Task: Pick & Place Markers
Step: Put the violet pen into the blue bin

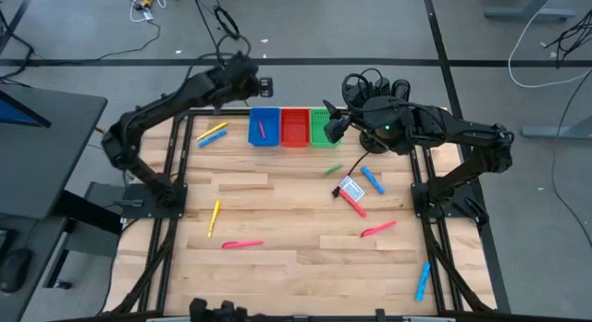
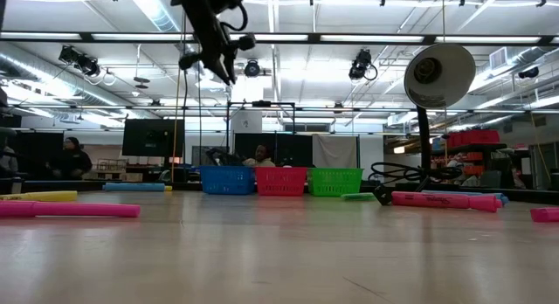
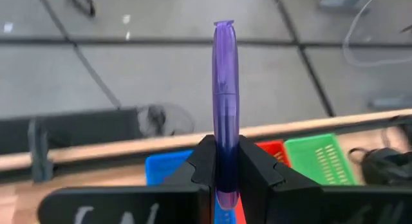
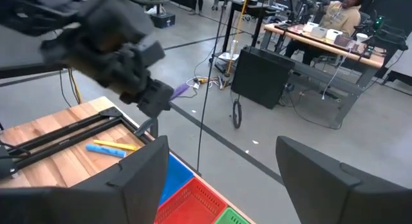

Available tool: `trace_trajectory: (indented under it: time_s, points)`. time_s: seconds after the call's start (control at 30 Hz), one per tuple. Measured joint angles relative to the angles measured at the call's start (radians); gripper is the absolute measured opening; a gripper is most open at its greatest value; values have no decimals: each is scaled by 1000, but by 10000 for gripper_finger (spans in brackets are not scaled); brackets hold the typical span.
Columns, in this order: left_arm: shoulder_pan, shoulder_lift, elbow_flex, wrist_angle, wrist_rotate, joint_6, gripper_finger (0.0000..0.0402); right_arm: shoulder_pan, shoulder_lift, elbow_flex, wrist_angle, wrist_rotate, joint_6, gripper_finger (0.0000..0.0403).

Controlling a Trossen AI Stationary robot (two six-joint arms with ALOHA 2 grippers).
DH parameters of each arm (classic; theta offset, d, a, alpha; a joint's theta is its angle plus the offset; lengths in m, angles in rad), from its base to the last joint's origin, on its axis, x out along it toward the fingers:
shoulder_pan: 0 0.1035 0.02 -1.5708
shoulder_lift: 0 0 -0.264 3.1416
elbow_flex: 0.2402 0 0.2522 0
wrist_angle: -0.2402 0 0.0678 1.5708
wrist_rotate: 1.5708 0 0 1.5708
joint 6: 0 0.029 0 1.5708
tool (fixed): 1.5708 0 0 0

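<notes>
My left gripper point(image 3: 225, 147) is shut on a purple marker point(image 3: 225, 89), high over the table's far edge beside the blue bin point(image 1: 264, 126). In the right wrist view that marker point(image 4: 182, 89) pokes out of the left gripper. My right gripper point(image 1: 330, 121) hangs open over the green bin point(image 1: 324, 130), with nothing between its fingers point(image 4: 138, 179). A pink marker point(image 1: 262, 130) lies in the blue bin. Several other markers lie flat on the wood: yellow and blue point(image 1: 211, 134), yellow point(image 1: 215, 216), pink point(image 1: 242, 244), pink point(image 1: 377, 229), red point(image 1: 353, 204), blue point(image 1: 372, 180). My left gripper pinches the purple marker's rear part point(image 3: 225, 179) between its two fingers point(image 3: 261, 172). The marker lies along the fingers, and most of its length juts out past the fingertips. It is lifted clear of the table and the bins.
A red bin point(image 1: 294, 126) stands between the blue and green ones at the far edge. A white-and-blue card point(image 1: 350, 187) lies right of centre, a green marker point(image 1: 333, 170) near it, and a blue marker point(image 1: 423, 280) at the near right. A lamp point(image 2: 439, 75) rises at the right.
</notes>
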Motion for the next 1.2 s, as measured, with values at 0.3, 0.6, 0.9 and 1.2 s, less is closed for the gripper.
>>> trace_trajectory:
  time_s: [0.3,0.6,0.9,1.2]
  points:
    - [93,182,215,-223,166,-27,41,0,0,0,28,0,-25,288]
    - [97,356,451,-489,235,-48,41,0,0,0,45,0,-40,288]
    - [96,377,476,-541,245,-86,41,0,0,0,48,0,-45,288]
    - [55,406,476,-552,187,-82,41,0,0,0,48,-1,-45,288]
